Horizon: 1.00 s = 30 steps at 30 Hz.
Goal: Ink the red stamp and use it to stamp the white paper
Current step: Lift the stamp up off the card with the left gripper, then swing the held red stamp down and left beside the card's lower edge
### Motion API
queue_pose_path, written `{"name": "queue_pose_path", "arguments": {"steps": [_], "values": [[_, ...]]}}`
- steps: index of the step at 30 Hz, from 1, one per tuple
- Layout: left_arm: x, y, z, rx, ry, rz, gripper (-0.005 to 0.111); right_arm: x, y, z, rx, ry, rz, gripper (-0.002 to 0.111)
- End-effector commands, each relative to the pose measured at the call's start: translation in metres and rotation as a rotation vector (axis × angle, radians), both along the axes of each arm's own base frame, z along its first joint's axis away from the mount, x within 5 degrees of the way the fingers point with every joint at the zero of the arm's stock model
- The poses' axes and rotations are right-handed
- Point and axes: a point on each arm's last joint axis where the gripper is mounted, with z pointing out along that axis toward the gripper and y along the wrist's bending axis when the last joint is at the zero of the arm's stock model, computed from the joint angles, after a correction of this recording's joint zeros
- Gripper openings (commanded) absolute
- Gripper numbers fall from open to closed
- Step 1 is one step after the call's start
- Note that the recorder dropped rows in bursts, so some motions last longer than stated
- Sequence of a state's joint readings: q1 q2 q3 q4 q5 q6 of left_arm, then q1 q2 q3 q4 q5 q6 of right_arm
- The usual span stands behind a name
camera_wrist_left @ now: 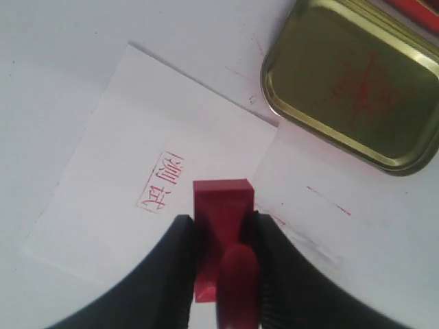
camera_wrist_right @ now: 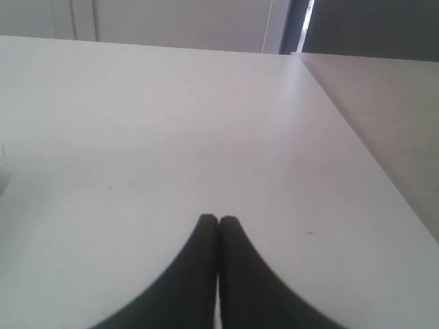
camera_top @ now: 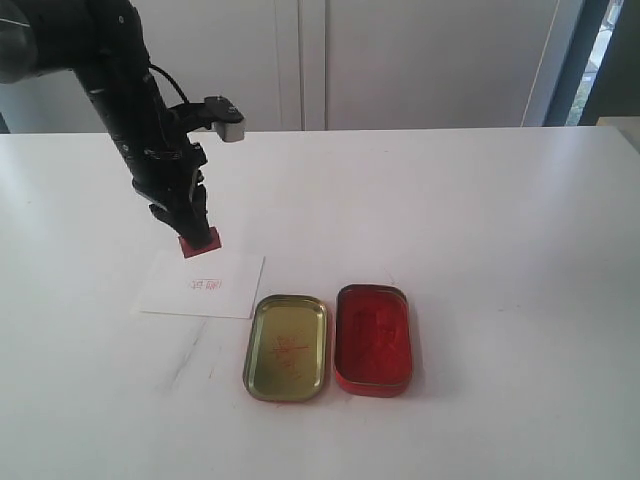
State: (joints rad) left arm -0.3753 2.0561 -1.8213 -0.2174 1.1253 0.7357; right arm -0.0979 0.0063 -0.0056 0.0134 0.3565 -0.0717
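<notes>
Tabletop: white and flat, with pale cabinet panels behind it.
Left gripper: clamped on the red stamp. From the wrist view I see one black finger on each side of the stamp's body.
Red stamp position: held upright, square block down, over the white paper. The block is clear of the sheet.
White paper: lies flat on the tabletop, left of both tins, slightly skewed to the table edge.
Imprint: small red framed mark with characters, near the middle of the paper. In the wrist view it sits just beside the stamp block, not under it.
Gold tin lid: open side up with red smears inside, just beside the paper's near right corner.
Red ink-pad tin: open, pad exposed, just beside the lid on its right.
Stray ink: thin red streaks on the tabletop between paper and lid.
Right gripper: fingertips pressed together over bare tabletop, well apart from the stamp.
</notes>
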Motion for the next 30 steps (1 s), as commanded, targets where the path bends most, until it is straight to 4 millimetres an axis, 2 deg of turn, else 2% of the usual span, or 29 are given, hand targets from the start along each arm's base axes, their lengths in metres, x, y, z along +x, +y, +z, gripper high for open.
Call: {"name": "queue_pose_path", "arguments": {"steps": [1,9,20,25,30], "values": [[-0.01,0.0,0.006,0.002,0.081,0.04,0.0,0.0,0.0,0.0,-0.009,-0.014,-0.004,0.0],[-0.012,-0.004,0.008,-0.035,0.134,0.159,0.0,0.0,0.0,0.0,-0.009,-0.014,-0.004,0.0],[-0.014,-0.011,0.012,-0.117,0.192,0.214,0.0,0.0,0.0,0.0,-0.009,-0.014,-0.004,0.0],[-0.01,-0.005,0.014,-0.242,0.256,0.27,0.0,0.0,0.0,0.0,-0.009,-0.014,-0.004,0.0],[-0.01,0.002,0.007,-0.307,0.315,0.288,0.0,0.0,0.0,0.0,-0.009,-0.014,-0.004,0.0]]}}
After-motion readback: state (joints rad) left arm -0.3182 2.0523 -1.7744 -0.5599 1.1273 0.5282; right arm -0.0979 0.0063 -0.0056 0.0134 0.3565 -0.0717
